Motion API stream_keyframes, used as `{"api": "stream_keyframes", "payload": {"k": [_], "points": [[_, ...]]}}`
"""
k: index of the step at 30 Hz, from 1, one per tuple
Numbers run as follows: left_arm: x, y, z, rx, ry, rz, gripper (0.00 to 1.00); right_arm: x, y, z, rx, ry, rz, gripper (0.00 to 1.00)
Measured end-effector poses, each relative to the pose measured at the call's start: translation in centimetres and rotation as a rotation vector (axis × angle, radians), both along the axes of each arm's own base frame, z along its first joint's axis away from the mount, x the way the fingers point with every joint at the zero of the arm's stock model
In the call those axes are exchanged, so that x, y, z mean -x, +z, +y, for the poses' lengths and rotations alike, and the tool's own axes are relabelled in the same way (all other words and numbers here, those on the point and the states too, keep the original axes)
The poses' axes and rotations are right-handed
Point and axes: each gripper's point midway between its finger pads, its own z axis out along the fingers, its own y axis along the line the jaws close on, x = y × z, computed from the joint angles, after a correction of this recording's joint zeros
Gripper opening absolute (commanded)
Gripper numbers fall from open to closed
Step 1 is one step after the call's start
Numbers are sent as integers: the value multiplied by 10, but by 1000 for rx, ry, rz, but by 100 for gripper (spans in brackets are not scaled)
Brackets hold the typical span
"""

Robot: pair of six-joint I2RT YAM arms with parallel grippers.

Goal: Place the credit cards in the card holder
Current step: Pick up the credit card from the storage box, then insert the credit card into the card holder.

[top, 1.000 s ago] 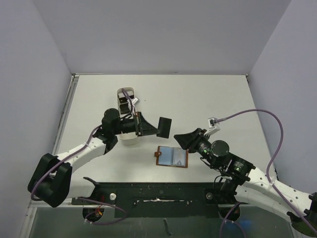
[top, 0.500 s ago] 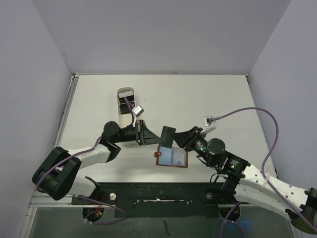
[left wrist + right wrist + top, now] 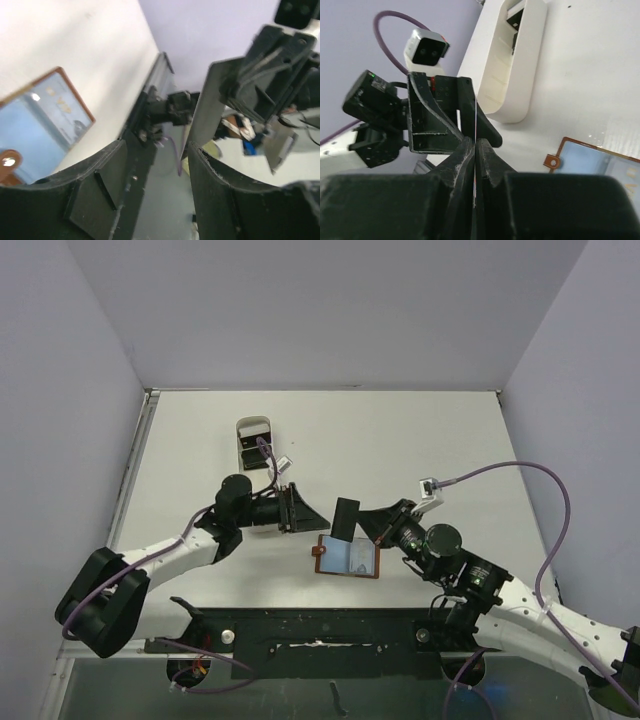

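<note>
A dark credit card (image 3: 346,516) hangs in the air just above the open card holder (image 3: 347,556), a brown wallet with pale blue pockets lying flat on the table. My right gripper (image 3: 370,524) is shut on the card's right edge; in the right wrist view the card (image 3: 476,120) shows edge-on between the pressed fingers (image 3: 462,160). My left gripper (image 3: 304,512) stands open just left of the card, not touching it. From the left wrist the card (image 3: 207,107) shows beyond the spread fingers (image 3: 102,187), and the card holder (image 3: 42,117) lies at left.
A long white oval tray (image 3: 256,443) stands behind the left arm with more cards (image 3: 515,17) in its far end. The black mounting rail (image 3: 320,630) runs along the near table edge.
The left gripper carried the card rightward to the right gripper, then let go and opened. The right gripper closed on the card and holds it over the card holder.
</note>
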Motion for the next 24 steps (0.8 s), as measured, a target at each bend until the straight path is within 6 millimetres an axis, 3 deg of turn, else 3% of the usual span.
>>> {"api": "stream_keyframes", "payload": {"k": [8,19,24], "points": [[-24,-37,3,-327,115,-161,33,-5,-47,-16,195,-55,72,0],[-6,-109,4,-615,97,-166,7,-25,-108,-42,292,-95,243,0],[-5,-130,5,-691,107,-172,4,-27,-130,-49,270,-60,318,0]]}}
